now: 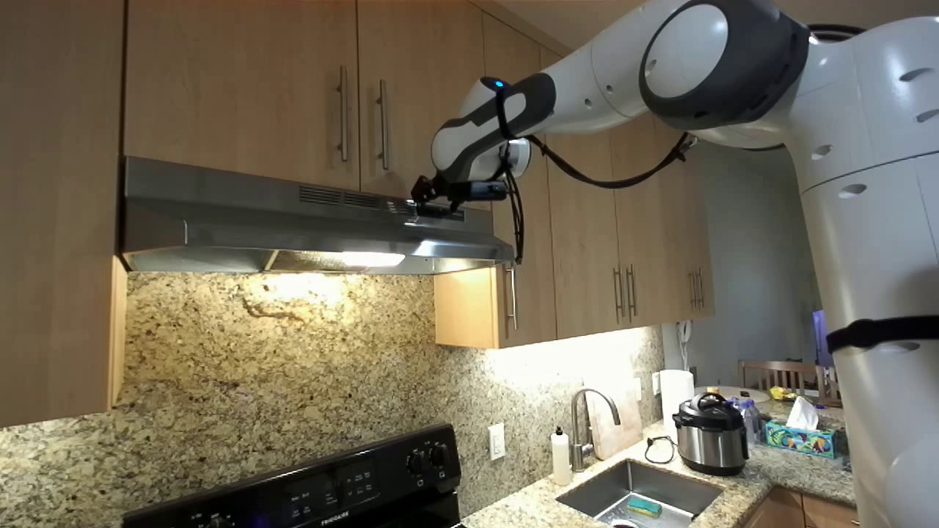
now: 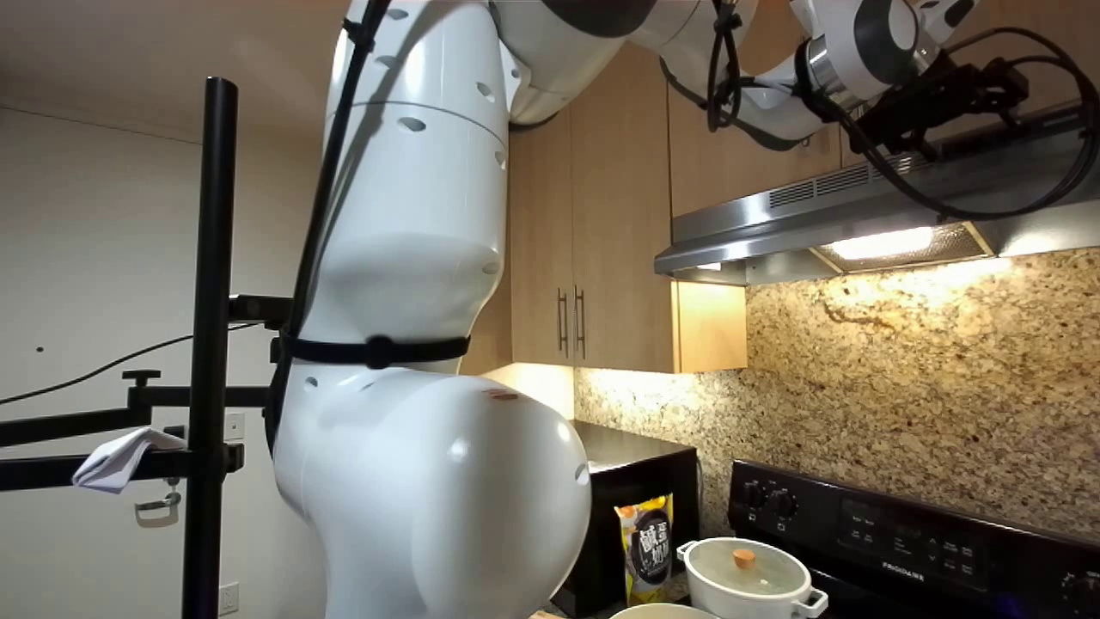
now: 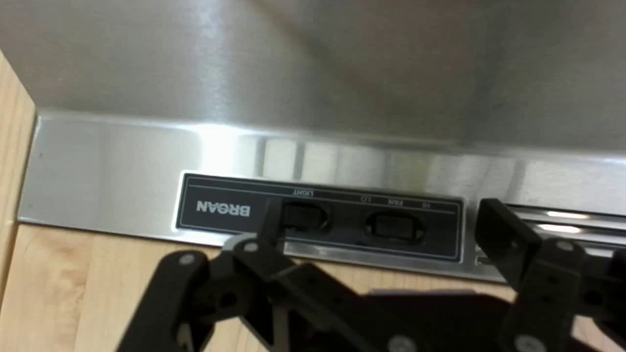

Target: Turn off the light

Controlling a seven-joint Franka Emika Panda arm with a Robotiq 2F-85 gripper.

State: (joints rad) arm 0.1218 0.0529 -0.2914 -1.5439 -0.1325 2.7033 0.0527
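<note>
In the wrist view, the gripper (image 3: 380,217) has its two fingers (image 3: 506,242) spread wide before one steel range hood (image 3: 342,73). One black control panel (image 3: 442,239) on the hood carries two switches: the light switch (image 3: 304,215) and, just beside it, the fan switch (image 3: 393,226). Five pieces of lettering (image 3: 223,209) stand upside down: BROAN, LIGHT, LO, FAN and HI. One fingertip (image 3: 272,222) overlaps an edge of the light switch; whether they touch, I cannot tell.

In an exterior view, one light (image 1: 373,259) shines from the hood's underside, and the gripper is up at the hood's front. Two cabinet doors (image 1: 242,81) above carry one handle (image 1: 343,114) each. Lower down are one faucet (image 1: 577,458), one white bottle (image 1: 561,458), one cooker (image 1: 711,444), and one sink (image 1: 660,480) with one sponge (image 1: 644,506) in it.

In an exterior view, the same light glows under the hood; the gripper shows dark above it, its two fingers hard to make out. Below, one white pot (image 2: 739,597) has one lid (image 2: 713,563), one snack bag (image 2: 649,550) stands just beside it, and two knobs (image 2: 781,504) sit together on the black range (image 2: 1023,567).
</note>
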